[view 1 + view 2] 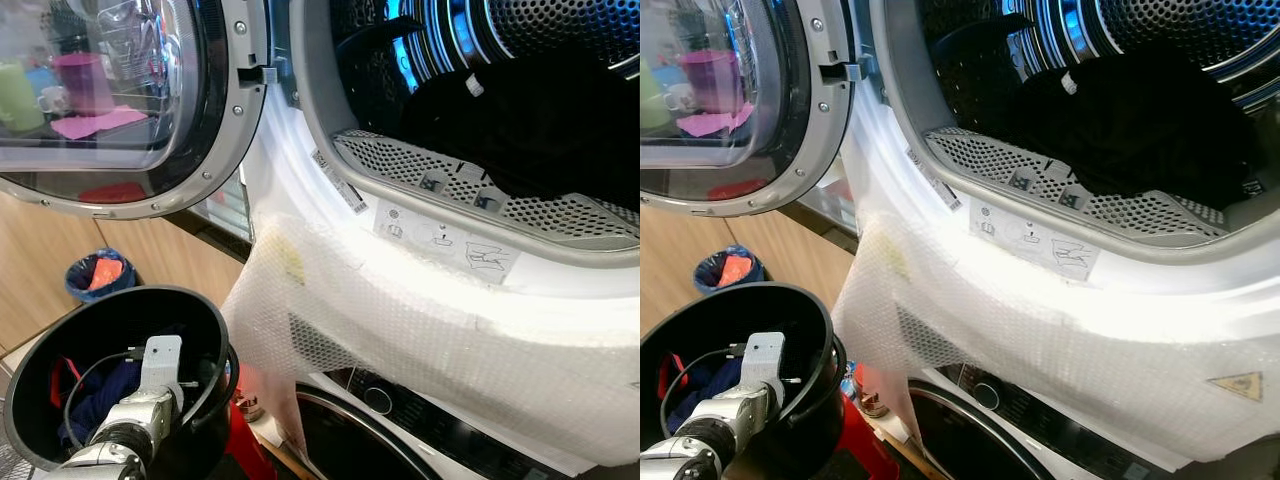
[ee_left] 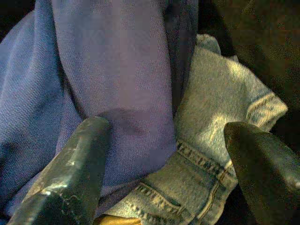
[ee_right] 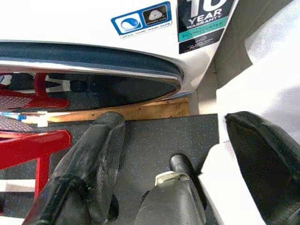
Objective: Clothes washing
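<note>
**Left gripper reaching into the laundry bucket**

The left gripper (image 2: 164, 164) is hanging wide open over a woven blue garment (image 2: 108, 79) and stitched denim (image 2: 215, 140) inside the round black bucket (image 1: 200, 310). Dark clothes (image 1: 530, 120) are lying in the perforated drum (image 1: 560, 25). The right gripper (image 3: 183, 154) is spreading wide above the floor.

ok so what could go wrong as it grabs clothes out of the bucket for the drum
1. The left gripper is open over both a blue garment and denim; it may pinch both, or only a thin fold that slips.
2. Loose bubble wrap drapes below the drum opening; lifted clothes could snag on it.
3. A cable loops off the left arm inside the black bucket and could catch.
</note>
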Motion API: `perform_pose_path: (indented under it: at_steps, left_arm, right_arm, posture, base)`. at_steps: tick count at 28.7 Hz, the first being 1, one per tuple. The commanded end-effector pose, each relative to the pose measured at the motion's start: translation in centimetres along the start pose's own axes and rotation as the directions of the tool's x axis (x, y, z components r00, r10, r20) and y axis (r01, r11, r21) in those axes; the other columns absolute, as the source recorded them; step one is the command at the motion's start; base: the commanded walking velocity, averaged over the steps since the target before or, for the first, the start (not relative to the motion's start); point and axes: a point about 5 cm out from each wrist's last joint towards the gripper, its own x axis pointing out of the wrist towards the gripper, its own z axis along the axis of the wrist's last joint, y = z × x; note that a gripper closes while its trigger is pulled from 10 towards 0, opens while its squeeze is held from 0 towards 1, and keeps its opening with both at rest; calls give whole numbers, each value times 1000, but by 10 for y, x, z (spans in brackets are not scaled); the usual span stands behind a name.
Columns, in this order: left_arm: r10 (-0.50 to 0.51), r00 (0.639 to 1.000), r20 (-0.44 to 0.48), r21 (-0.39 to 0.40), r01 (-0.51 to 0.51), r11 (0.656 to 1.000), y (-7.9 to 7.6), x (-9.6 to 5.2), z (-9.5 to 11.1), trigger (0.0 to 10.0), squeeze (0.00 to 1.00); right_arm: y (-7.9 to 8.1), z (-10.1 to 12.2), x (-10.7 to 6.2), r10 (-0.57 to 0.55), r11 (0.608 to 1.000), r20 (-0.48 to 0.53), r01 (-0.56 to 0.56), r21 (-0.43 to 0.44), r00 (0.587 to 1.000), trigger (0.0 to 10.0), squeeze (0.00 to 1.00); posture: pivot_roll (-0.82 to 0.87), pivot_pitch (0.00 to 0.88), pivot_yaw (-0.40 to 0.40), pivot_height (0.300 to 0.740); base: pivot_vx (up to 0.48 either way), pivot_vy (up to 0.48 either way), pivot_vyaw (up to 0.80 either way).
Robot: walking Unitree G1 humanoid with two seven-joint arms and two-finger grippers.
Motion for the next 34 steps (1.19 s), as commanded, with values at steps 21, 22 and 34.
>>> perform_pose_path:
  at_steps: [21,22,34]
  left_arm:
    - [177,984,8,-101,-175,979,44,-3,5,0,0]
    - [177,984,8,-101,-175,979,44,-3,5,0,0]
    - [377,915,140,-29,-377,926,82,-12,26,10000,0]
  right_arm:
    - [9,-4,0,103,993,-39,-100,57,994,10000,0]
    - [9,-4,0,103,993,-39,-100,57,994,10000,0]
    - [8,-2,1,99,992,-40,-96,83,994,10000,0]
  posture:
    - [142,55,-60,740]
    - [142,55,-60,740]
    - [143,36,-52,740]
  base:
    - [0,0,0]
    - [0,0,0]
    - [0,0,0]
